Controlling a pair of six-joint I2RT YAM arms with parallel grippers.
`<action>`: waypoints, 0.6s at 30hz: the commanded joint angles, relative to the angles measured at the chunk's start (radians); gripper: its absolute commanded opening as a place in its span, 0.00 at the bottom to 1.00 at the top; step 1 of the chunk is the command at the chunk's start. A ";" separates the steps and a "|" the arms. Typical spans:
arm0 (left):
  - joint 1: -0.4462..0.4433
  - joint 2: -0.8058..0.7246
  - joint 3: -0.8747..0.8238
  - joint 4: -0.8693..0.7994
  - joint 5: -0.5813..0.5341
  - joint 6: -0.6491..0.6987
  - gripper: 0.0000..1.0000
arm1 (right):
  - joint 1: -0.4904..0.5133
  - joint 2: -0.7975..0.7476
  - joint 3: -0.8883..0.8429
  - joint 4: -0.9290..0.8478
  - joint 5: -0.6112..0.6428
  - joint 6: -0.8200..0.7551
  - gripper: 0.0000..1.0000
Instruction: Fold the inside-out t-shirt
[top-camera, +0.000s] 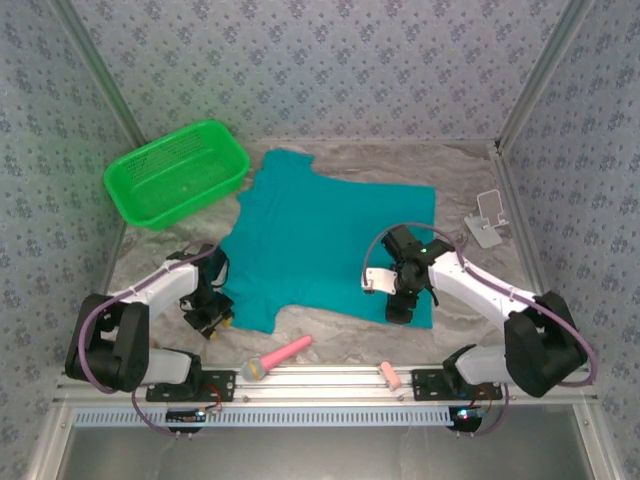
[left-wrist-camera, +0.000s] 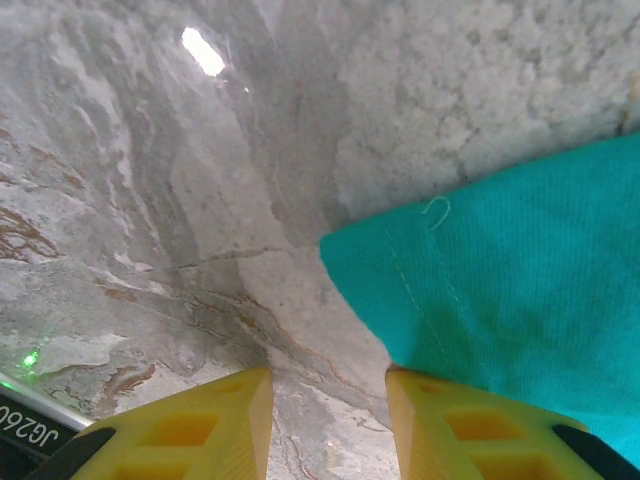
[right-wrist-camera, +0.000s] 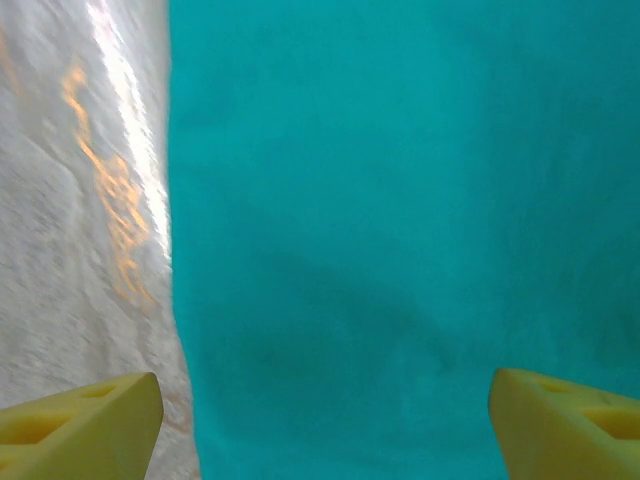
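Teal t-shirt (top-camera: 320, 240) is lying flat on the marbled table (top-camera: 340, 345), its corner sitting just ahead of the left gripper's (left-wrist-camera: 328, 385) partly open, empty jaws. The right gripper (right-wrist-camera: 325, 400) is gaping wide, gripping nothing, with the cloth's edge lying between its jaws.

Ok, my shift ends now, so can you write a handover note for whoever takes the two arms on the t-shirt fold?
Left gripper: open, low over the table at the near-left corner of the plain teal cloth t-shirt, gripping nothing.
Right gripper: wide open above the shirt's near-right edge, empty.
Shirt: spread out mid-table, right of the green plastic mesh basket.
Done: no clear fold visible.
To do: all folds.
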 joint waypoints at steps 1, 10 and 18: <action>0.003 0.009 0.009 0.112 -0.064 -0.059 0.37 | 0.001 0.029 0.000 -0.049 0.099 -0.046 0.86; 0.033 0.087 -0.029 0.146 -0.100 -0.106 0.07 | 0.033 0.098 -0.052 -0.108 0.126 -0.004 0.81; 0.035 0.061 -0.024 0.089 -0.141 -0.123 0.00 | 0.090 0.099 -0.191 0.043 0.189 0.035 0.80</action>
